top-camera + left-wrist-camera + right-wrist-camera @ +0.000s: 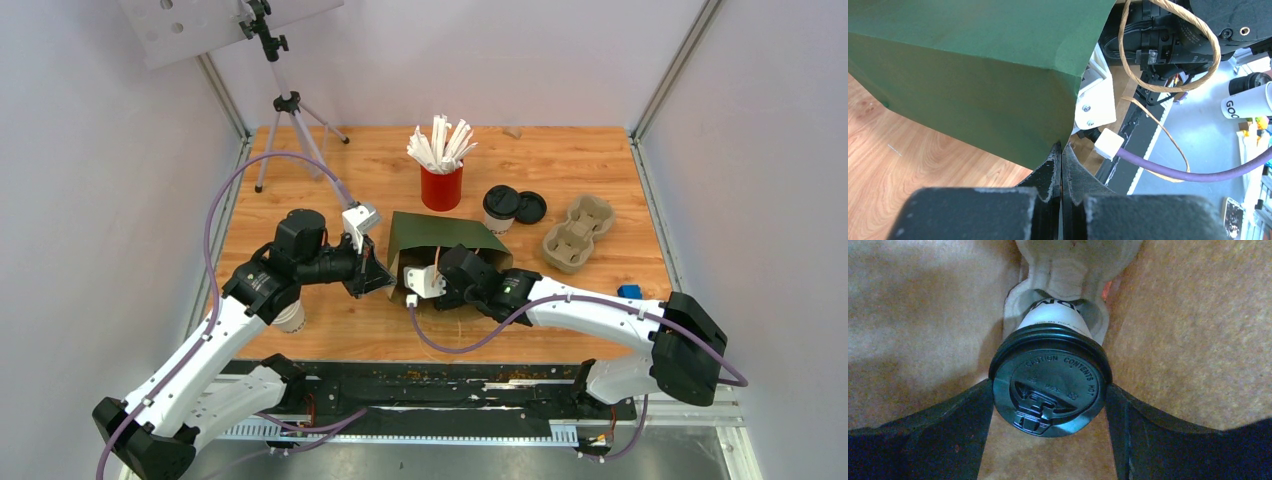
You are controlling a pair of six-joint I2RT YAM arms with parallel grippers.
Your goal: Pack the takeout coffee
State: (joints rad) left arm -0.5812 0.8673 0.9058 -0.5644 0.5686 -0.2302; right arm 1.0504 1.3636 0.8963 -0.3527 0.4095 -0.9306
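Inside the green paper bag point(440, 232), passage was hemmed by its brown walls point(913, 315) on both sides and blocked ahead by the takeout coffee point(1050, 390) in its carrier point(1068, 265).

**Takeout coffee** point(1050, 367). We see a small white paper cup with black print on its wall. It is capped by a round black lid point(1048, 390) embossed CAUTION CONTENTS HOT. The cup sits base-first in a pale pulp holder point(1068, 265) inside the green paper bag point(440, 232), whose lining is brown. The lid faces us, its rim caught between the fingers of the right claw point(1050, 400).
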